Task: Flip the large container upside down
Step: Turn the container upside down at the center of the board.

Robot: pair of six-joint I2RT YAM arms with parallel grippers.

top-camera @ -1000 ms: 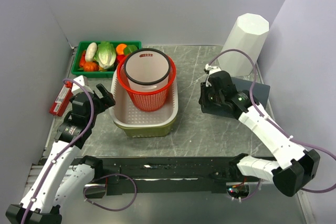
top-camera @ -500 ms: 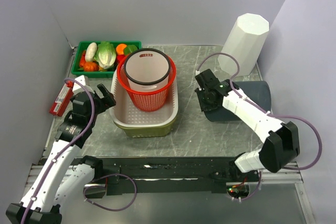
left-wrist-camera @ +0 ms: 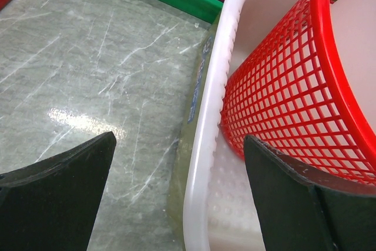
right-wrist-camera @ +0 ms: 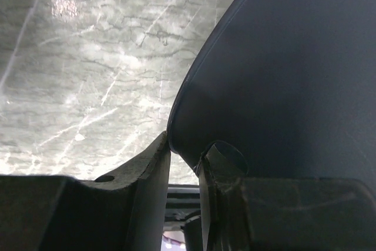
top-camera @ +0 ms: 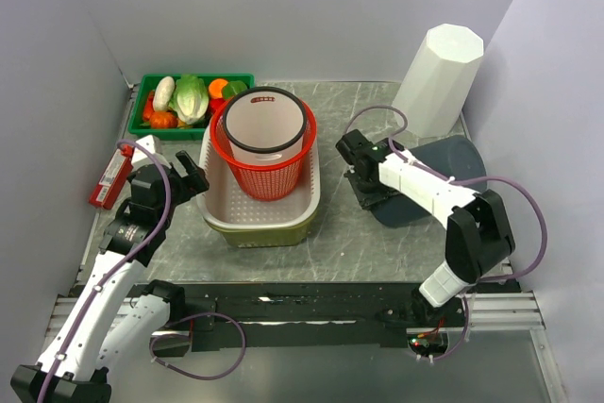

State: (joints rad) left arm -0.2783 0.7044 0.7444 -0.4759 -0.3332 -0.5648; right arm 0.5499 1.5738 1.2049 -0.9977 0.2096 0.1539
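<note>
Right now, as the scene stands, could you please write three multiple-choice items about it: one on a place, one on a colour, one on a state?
1. Where does the red basket stand?
A. in the white tub
B. on the bare table
C. on a shelf

2. What colour is the bin in the right gripper?
A. white
B. dark grey
C. red

3. How is the left gripper?
A. shut on the tub
B. shut on the basket
C. open, empty

Answers:
1 A: the tub's walls surround the basket.
2 B: the gripper pinches a dark grey rim.
3 C: its jaws stand wide apart, gripping nothing.
</note>
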